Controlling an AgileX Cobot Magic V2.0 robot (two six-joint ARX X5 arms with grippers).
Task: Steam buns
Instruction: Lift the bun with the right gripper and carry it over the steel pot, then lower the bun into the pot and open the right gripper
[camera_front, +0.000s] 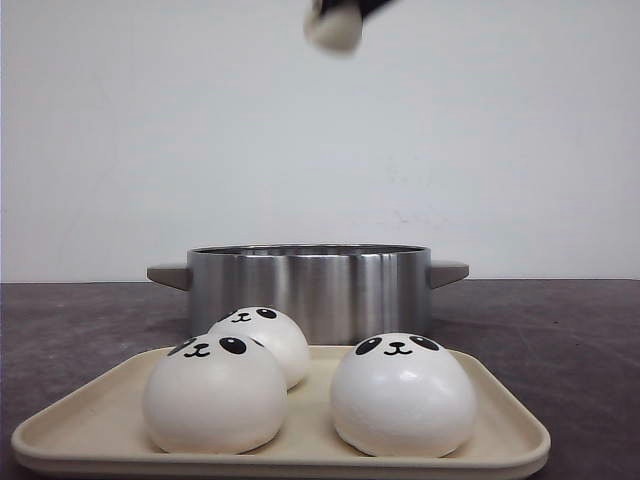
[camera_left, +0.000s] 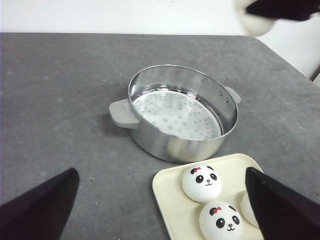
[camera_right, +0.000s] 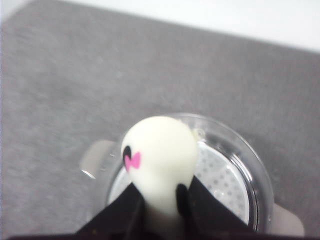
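Three white panda buns sit on the cream tray (camera_front: 100, 425): one at front left (camera_front: 215, 395), one at front right (camera_front: 402, 395), one behind (camera_front: 265, 335). A fourth bun (camera_right: 159, 155), with a pink bow, is squeezed in my right gripper (camera_right: 161, 202), which is shut on it high above the steel steamer pot (camera_front: 310, 285). That held bun (camera_front: 335, 25) shows blurred at the top of the front view. The pot (camera_left: 182, 117) holds only its perforated plate. My left gripper (camera_left: 162, 210) hangs open above the tray's edge (camera_left: 167, 192), its fingers wide apart with nothing between them.
The pot has grey side handles (camera_front: 168, 275) and stands just behind the tray on the dark grey table (camera_left: 60, 90). A white wall rises behind the table.
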